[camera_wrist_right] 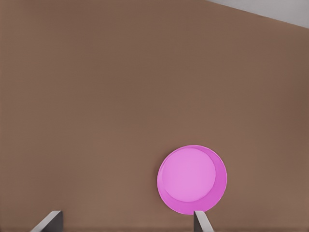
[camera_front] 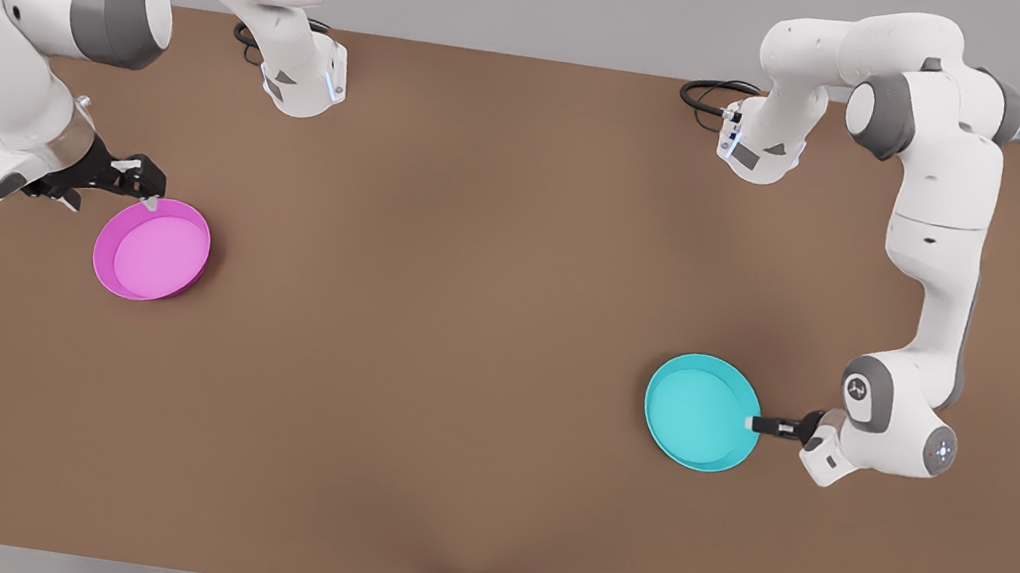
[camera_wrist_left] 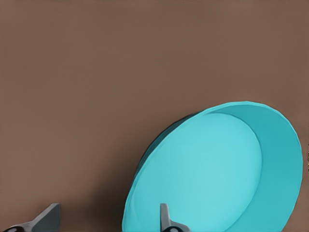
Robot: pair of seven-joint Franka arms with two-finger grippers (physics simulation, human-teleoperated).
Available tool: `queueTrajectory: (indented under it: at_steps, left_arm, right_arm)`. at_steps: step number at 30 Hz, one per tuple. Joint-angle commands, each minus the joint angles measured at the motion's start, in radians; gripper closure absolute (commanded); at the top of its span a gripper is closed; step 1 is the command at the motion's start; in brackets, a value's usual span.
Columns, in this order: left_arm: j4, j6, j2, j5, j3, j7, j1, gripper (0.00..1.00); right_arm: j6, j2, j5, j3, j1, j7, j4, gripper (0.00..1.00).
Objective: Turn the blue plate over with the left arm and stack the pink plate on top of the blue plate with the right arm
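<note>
Front view: both pincers spread, left pincer at round blue plate, right pincer at pink plate.

Simulated lab: bare brown table

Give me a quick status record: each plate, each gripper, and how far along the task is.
blue plate: open side up on the table, front view's right, not flipped
pink plate: open side up, front view's left, apart from the blue plate
left gripper: at the blue plate's rim, fingers open
right gripper: above the pink plate's far edge, fingers open
progress: nothing flipped or stacked yet
</note>
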Motion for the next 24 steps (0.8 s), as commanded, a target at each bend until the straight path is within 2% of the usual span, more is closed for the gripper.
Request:
queueTrajectory:
  at_steps: [1, 3, 4, 14, 16, 23, 24]
  left_arm:
    - [-0.002, 0.076, -0.002, -0.058, 0.000, 0.268, -0.001, 0.00]
    - [-0.002, 0.056, -0.008, -0.058, 0.000, 0.214, -0.002, 0.00]
    - [-0.002, 0.056, -0.007, -0.058, 0.000, 0.212, -0.002, 0.19]
    - [-0.002, 0.068, -0.002, -0.064, -0.016, 0.137, -0.016, 0.21]
    - [-0.001, 0.068, 0.000, -0.064, -0.016, 0.148, -0.016, 0.41]
    - [0.001, 0.074, 0.023, -0.064, -0.016, 0.140, -0.022, 0.43]
    - [0.002, 0.074, 0.023, -0.064, -0.016, 0.139, -0.025, 0.50]
  right_arm:
    - [-0.001, -0.001, 0.001, 0.000, 0.001, -0.010, 0.001, 0.00]
    - [-0.001, 0.001, 0.001, 0.000, 0.001, -0.008, 0.001, 0.00]
    - [-0.001, 0.001, 0.001, 0.000, 0.001, -0.010, 0.001, 0.00]
    - [-0.008, 0.010, 0.001, 0.000, 0.002, -0.008, 0.001, 0.00]
    - [-0.007, 0.010, 0.001, 0.000, 0.004, -0.008, 0.002, 0.00]
    - [-0.007, 0.018, 0.001, 0.000, 0.004, -0.010, 0.007, 0.00]
    - [-0.014, 0.022, 0.001, 0.000, 0.001, -0.010, 0.009, 0.00]
